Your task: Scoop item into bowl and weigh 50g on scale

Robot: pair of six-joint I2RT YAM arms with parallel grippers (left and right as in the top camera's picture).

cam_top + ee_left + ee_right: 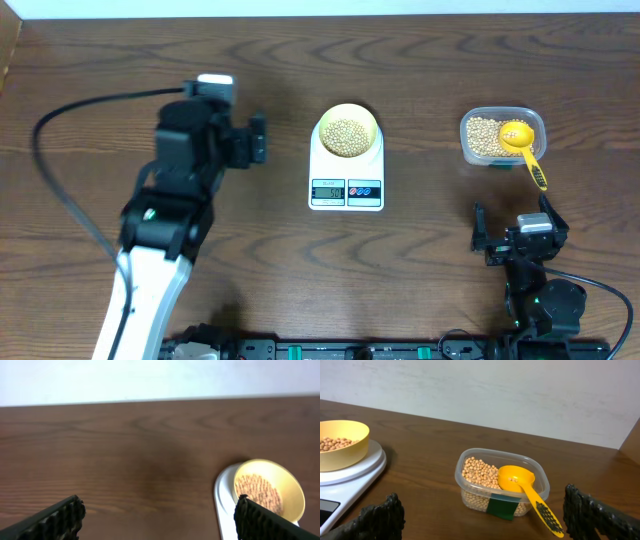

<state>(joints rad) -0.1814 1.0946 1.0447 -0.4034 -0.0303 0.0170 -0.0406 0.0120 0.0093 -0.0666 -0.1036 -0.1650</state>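
The pale-yellow bowl (pixel 347 131) holds beans (pixel 346 135) and stands on the white scale (pixel 346 178) at the table's middle. It also shows in the left wrist view (pixel 270 491) and the right wrist view (pixel 337 445). More beans (pixel 484 136) fill a clear tub (pixel 502 137) at the right, with a bright yellow scoop (pixel 522 147) resting in it, handle over the rim. My left gripper (pixel 258 139) is open and empty, left of the scale. My right gripper (pixel 513 226) is open and empty, in front of the tub (pixel 501 481).
The table's back edge meets a pale wall. A black cable (pixel 60 180) loops over the left side of the table. A green label (pixel 501 507) is on the tub's front.
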